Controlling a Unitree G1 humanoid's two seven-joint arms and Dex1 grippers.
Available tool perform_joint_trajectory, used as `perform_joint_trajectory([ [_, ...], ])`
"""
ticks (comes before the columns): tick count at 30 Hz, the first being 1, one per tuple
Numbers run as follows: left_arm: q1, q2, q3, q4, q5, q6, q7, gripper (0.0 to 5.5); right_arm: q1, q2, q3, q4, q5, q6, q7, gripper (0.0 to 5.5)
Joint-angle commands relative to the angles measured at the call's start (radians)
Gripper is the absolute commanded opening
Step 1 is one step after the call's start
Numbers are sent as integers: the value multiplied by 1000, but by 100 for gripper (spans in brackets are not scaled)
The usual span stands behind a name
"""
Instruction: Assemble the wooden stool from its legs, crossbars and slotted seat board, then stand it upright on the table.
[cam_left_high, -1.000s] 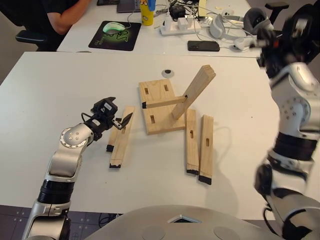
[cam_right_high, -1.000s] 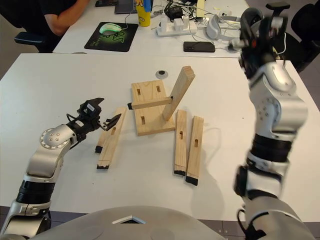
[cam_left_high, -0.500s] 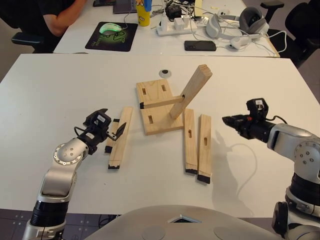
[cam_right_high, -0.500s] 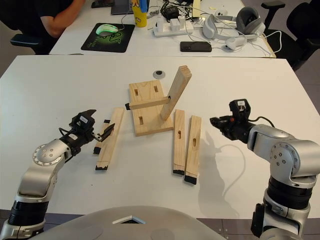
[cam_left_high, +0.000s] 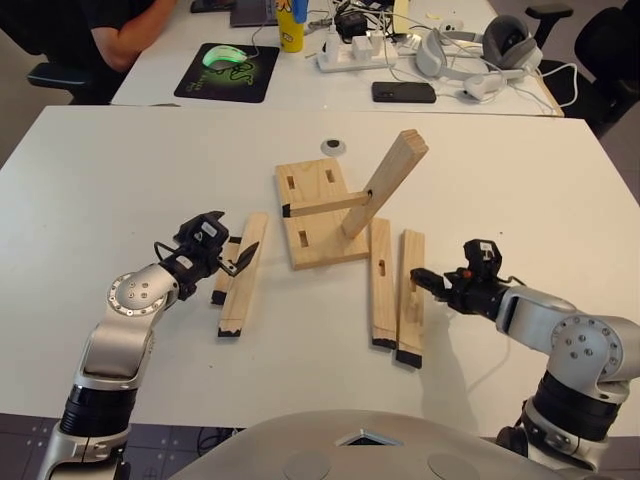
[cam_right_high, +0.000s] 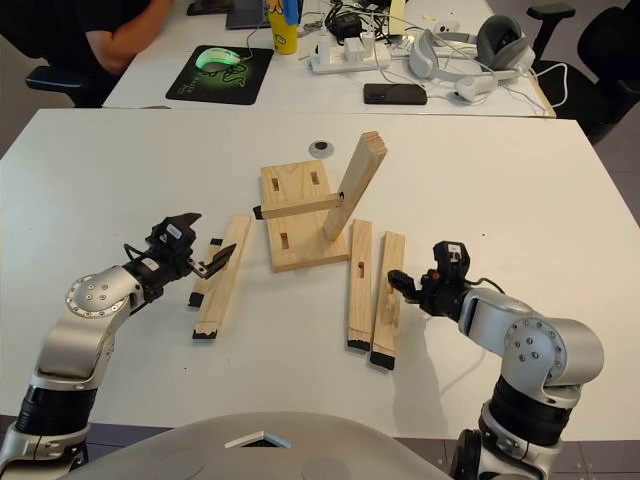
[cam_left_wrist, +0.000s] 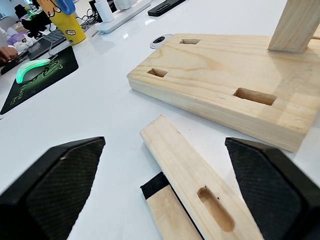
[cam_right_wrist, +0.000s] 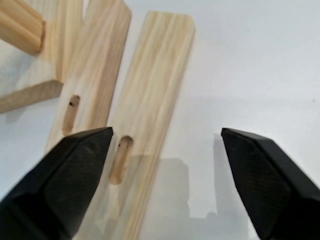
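Note:
The slotted seat board (cam_left_high: 318, 225) lies flat mid-table. One leg (cam_left_high: 388, 180) stands tilted in it, and a crossbar (cam_left_high: 325, 206) runs from that leg out to the left. One leg and a shorter crossbar lie side by side left of the board, two more (cam_left_high: 383, 285) (cam_left_high: 411, 300) legs to its right. My left gripper (cam_left_high: 232, 256) is open, low over the table at the left pair; nothing sits between its fingers (cam_left_wrist: 55, 185). My right gripper (cam_left_high: 426, 283) is open beside the outer right leg (cam_right_wrist: 150, 100), its fingertips (cam_right_wrist: 65, 180) straddling the slotted part.
A small black disc (cam_left_high: 334, 147) lies behind the board. A second table at the back holds a mouse pad (cam_left_high: 226, 70), a yellow cup (cam_left_high: 292, 25), a phone (cam_left_high: 404, 92) and a headset (cam_left_high: 470, 50). Bare white tabletop (cam_left_high: 120, 170) spreads to the left, right and front.
My right arm has come down from high at the right to low over the table beside the right pair of legs. The left gripper has shifted only slightly by the left leg.

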Motion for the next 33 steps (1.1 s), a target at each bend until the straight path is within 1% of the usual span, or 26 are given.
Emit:
perform_joint_trajectory([
  [1,-28,23,-11,23,3,-9,-24,446,23,58,1,-29,6,10,-34,399],
  [5,-38,25,-17,31,3,-10,-34,446,28,111,-36,-33,15,11,-59,399],
  [9,-37,27,-15,35,3,-11,-35,446,26,103,-24,-38,15,10,-70,399],
  [16,-38,26,-11,31,6,-9,-28,446,42,-26,91,-45,31,10,-37,399],
  [18,-31,24,-9,27,6,-8,-23,446,42,-44,122,-50,49,10,-24,399],
  [21,-25,21,-9,23,6,-6,-19,446,42,-36,137,-54,66,11,-25,399],
  [23,-24,20,-13,25,11,-8,-14,446,42,-70,154,-45,54,11,-21,399],
  [27,-19,21,-12,22,12,-9,-9,446,12,-149,151,-7,22,9,3,399],
  [33,-9,15,-8,14,12,-9,7,446,-15,-240,234,4,-25,3,47,399],
])
